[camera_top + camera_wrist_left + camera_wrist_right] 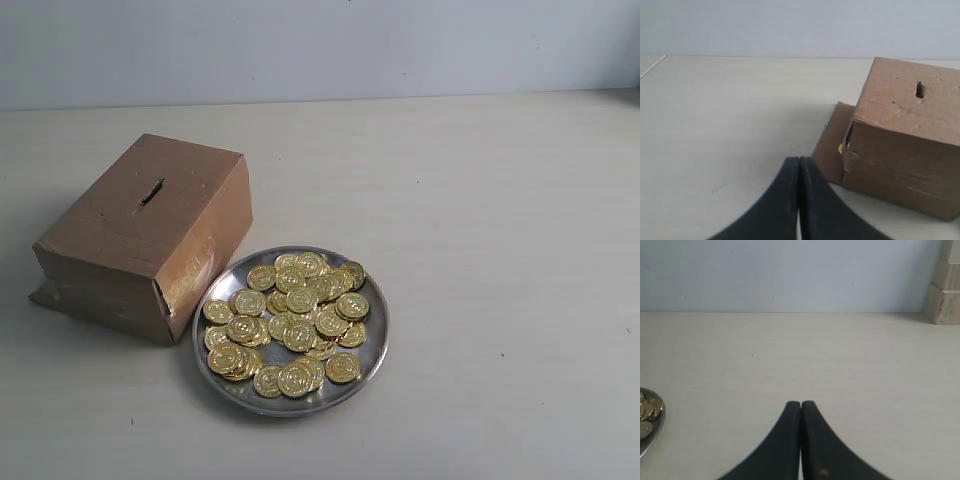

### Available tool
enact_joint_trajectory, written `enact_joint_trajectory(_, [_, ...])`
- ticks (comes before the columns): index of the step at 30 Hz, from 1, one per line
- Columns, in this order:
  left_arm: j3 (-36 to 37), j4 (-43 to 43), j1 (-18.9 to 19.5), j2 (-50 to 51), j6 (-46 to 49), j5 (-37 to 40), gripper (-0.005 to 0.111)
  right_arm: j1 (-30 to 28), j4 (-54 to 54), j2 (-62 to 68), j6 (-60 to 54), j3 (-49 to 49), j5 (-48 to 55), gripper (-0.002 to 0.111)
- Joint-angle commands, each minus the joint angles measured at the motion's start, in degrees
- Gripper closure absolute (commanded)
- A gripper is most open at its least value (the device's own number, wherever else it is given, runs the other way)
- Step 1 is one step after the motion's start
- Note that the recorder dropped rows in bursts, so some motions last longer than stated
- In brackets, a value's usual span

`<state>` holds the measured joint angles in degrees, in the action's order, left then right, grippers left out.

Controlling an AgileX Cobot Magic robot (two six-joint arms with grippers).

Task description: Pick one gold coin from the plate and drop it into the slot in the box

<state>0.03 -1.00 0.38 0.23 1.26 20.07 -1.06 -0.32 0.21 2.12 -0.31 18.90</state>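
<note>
A brown cardboard box (145, 235) stands left of centre on the table, with a short dark slot (151, 191) in its top face. Touching its front right corner is a shiny silver plate (377, 340) heaped with several gold coins (290, 320). Neither gripper shows in the exterior view. In the left wrist view my left gripper (799, 161) is shut with nothing in it, a little short of the box (905, 155) and its slot (919, 90). My right gripper (800, 404) is shut and empty over bare table, the plate's rim (655, 432) off to one side.
A loose cardboard flap (832, 145) sticks out from the box's base. Pale stacked blocks (945, 285) stand at the far edge in the right wrist view. A light wall backs the cream table (500, 220).
</note>
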Motion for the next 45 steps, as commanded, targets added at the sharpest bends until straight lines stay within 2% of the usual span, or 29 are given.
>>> enact_joint_trajectory(1, [-0.03,-0.45,-0.35,-0.23,0.04,0.02,0.107,-0.26,-0.06,-0.21,0.02,0.31,-0.31,0.108])
enact_joint_trajectory(14, [-0.03,-0.45,-0.35,-0.23,0.04,0.02,0.107,-0.26,0.73,-0.21,0.02,0.31,-1.3,0.108])
enact_joint_trajectory(21, [-0.03,-0.45,-0.35,-0.23,0.04,0.02,0.107,-0.26,8.59,-0.21,0.02,0.31,-6.87,0.108])
enact_joint_trajectory(26, [-0.03,-0.45,-0.35,-0.23,0.04,0.03,0.107,-0.26,15.78,-0.21,0.02,0.31,-17.15,0.108])
enact_joint_trajectory(32, [-0.03,-0.45,-0.35,-0.23,0.04,0.03,0.107,-0.26,16.49,-0.21,0.02,0.31,-26.71,0.108])
enact_joint_trajectory(36, [-0.03,-0.45,-0.35,-0.23,0.04,0.03,0.107,-0.26,16.49,-0.21,8.95,0.31,-30.92,0.108])
enact_joint_trajectory(39, [-0.03,-0.45,-0.35,-0.23,0.04,0.03,0.107,-0.26,16.61,-0.21,11.46,0.31,-32.01,0.108])
enact_joint_trajectory(43, [-0.03,-0.45,-0.35,-0.23,0.04,0.03,0.107,-0.26,17.22,-0.21,16.55,0.31,-31.53,0.108])
enact_joint_trajectory(45, [-0.03,-0.45,-0.35,-0.23,0.04,0.03,0.107,-0.26,16.66,-0.21,20.18,0.31,-27.57,0.108])
